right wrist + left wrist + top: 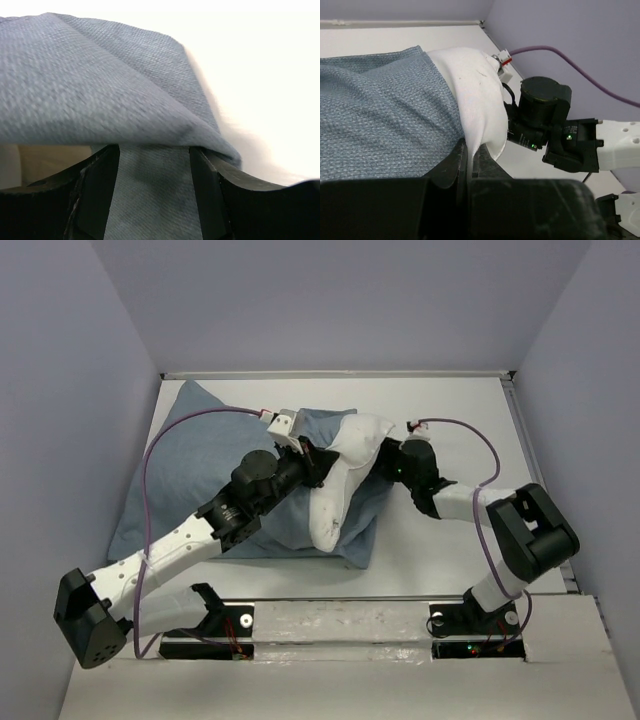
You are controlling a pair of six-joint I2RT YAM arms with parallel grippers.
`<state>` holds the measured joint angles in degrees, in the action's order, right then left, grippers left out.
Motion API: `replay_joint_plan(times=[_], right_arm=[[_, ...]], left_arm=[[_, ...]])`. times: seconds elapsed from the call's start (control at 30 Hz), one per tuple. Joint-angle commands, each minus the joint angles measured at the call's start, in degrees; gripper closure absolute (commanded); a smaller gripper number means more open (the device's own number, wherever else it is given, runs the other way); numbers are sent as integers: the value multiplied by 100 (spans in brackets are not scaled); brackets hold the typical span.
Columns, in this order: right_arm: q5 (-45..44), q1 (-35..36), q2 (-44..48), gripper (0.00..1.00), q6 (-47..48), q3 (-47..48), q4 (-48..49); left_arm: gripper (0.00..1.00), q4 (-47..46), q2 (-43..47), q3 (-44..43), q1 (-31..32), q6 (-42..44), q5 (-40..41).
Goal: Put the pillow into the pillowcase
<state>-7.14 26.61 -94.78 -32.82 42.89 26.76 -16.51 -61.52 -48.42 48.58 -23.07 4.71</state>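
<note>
The pillowcase (200, 470) lies on the surface (450, 410) with its long axis on a diagonal, from the far left corner to the near right. Its open end points to the right, toward the right gripper (386, 466). From this end the pillow (345, 475) comes out as a white band that runs from far to near, across the axis of the pillowcase. The rest of the pillow is hidden under the cloth.

The left gripper (312, 458) stands above this end, with the pillowcase behind it on the left and the white band just to its right. Its jaws are pressed together on the edge of the pillow. The right gripper is at the right side of the band, touching it. Its jaws are apart, and a layer of pillowcase cloth lies between them, with a fold over their tips.
</note>
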Motion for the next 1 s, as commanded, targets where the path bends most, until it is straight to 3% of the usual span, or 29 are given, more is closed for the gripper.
replay_joint_plan(times=[0.0, 0.17, 0.37, 0.43, 0.5, 0.57, 0.8, 0.9, 0.97], right_arm=[[61, -7, 601, 34, 346, -518, 1155], [1019, -7, 391, 33, 654, -291, 1683], [2067, -7, 303, 39, 443, -89, 2122], [2041, -7, 241, 69, 338, -44, 2184], [2067, -7, 285, 91, 259, -123, 2228], [2067, -7, 398, 99, 92, -263, 2228], [1979, -7, 1295, 100, -119, -1186, 1622], [2259, -7, 1358, 100, -260, -1441, 1778], [2349, -7, 1234, 83, -234, -1556, 2175]], left_arm=[[100, -1038, 544, -36, 11, -435, -119], [100, -1266, 728, 35, 11, -786, -680], [100, -1170, 931, 131, 11, -857, -735], [100, -1179, 957, 158, 11, -875, -726], [100, -1144, 975, 140, 11, -822, -639], [100, -1030, 957, 88, 3, -647, -533], [100, -783, 344, -317, -24, 205, 433], [100, -1020, 228, -343, -32, 76, 251], [100, -1223, 298, -290, -41, -145, 12]])
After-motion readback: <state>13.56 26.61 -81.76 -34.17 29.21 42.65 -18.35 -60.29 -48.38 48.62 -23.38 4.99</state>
